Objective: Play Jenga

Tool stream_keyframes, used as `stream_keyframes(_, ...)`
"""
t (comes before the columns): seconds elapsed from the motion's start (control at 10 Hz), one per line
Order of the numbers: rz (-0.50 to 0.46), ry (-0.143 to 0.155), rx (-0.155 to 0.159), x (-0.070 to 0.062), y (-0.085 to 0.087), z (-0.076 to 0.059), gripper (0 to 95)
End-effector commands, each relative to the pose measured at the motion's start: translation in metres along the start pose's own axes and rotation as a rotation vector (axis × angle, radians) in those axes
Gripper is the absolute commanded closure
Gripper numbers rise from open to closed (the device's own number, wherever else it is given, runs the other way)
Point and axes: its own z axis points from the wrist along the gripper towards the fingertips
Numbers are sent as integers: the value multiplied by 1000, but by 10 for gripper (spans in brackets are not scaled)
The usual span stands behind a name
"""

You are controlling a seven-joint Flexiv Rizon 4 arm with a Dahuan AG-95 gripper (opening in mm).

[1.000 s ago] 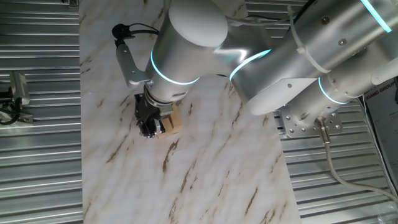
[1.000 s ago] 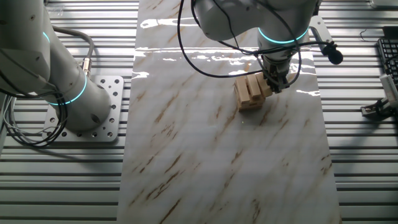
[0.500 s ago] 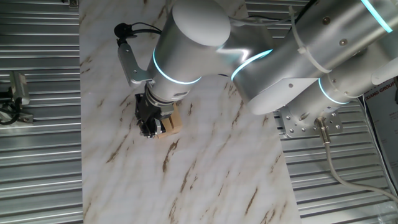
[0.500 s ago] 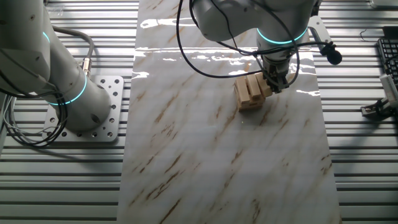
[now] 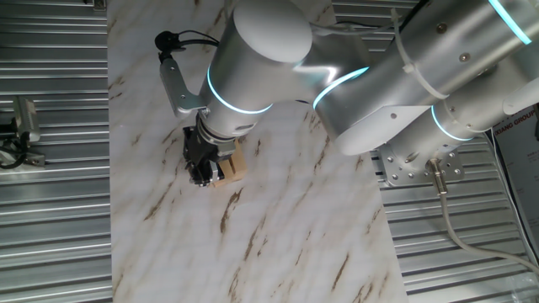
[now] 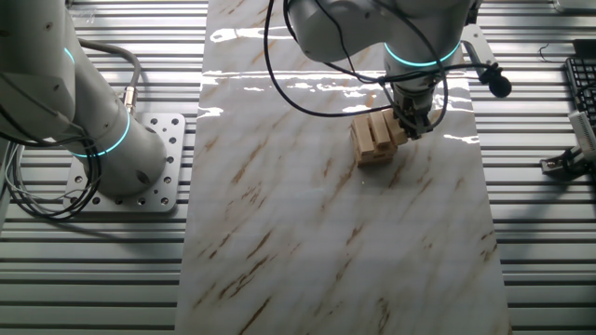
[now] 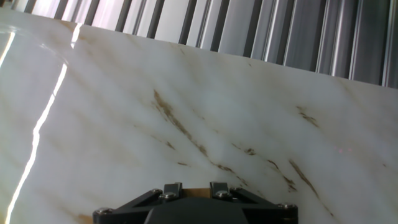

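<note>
Marbled tabletop (image 6: 307,233) unchanged this past second: my tool (image 6: 414,123) sits against the Jenga (image 6: 375,138), grip state indiscernible, no block freed.

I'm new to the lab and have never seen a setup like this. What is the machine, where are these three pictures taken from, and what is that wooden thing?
It is a single silver robot arm with a two-finger gripper at its end. Two pictures come from fixed cameras on different sides of the marble-patterned table; the third comes from a camera on the hand, looking along the fingers, and shows mostly bare tabletop. The wooden thing is a small Jenga stack of plain tan blocks. The gripper is down at the stack, but whether it grips a block cannot be told.
</note>
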Motion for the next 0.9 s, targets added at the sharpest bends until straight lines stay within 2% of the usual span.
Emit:
stream_keyframes(0.1, 0, -3, -1, 0, 0, 1, 950)
stream_keyframes(0.9, -1, -11, 2, 1, 0, 5, 950)
